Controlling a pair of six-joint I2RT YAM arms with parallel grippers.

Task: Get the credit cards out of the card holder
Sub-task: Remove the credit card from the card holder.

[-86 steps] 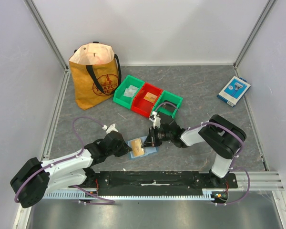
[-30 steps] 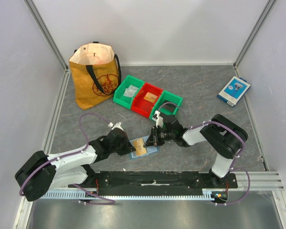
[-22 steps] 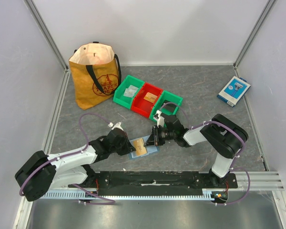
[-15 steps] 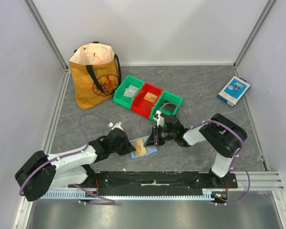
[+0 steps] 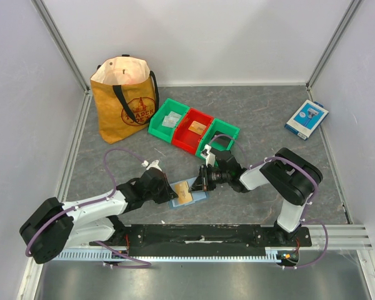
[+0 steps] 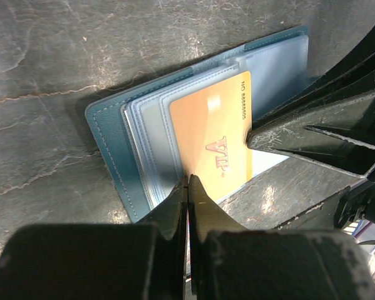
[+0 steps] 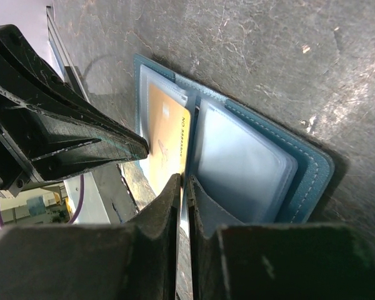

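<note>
The dusty-blue card holder [image 5: 197, 199] lies open on the table between my two arms. An orange credit card [image 6: 209, 131] marked VIP sticks partly out of its pale inner pockets [image 6: 147, 147]. My left gripper [image 6: 187, 180] is shut, its tips at the edge of the orange card. Coming from the other side, my right gripper [image 7: 186, 178] has its jaws drawn close on the orange card's [image 7: 165, 134] edge, next to a clear pocket [image 7: 237, 162]. In the top view the left gripper [image 5: 170, 190] and right gripper [image 5: 200, 182] meet over the holder.
Behind the holder stand a green bin [image 5: 169, 119] with a pale card, a red bin [image 5: 192, 130] with an orange card, and another green bin [image 5: 220, 134]. A tan tote bag [image 5: 125, 97] stands back left. A blue-and-white box [image 5: 306, 119] lies at the right.
Since 2.9 s ago the left arm has shifted slightly up and right onto the holder. In the last second both arms stay put; the right jaws stay shut.
</note>
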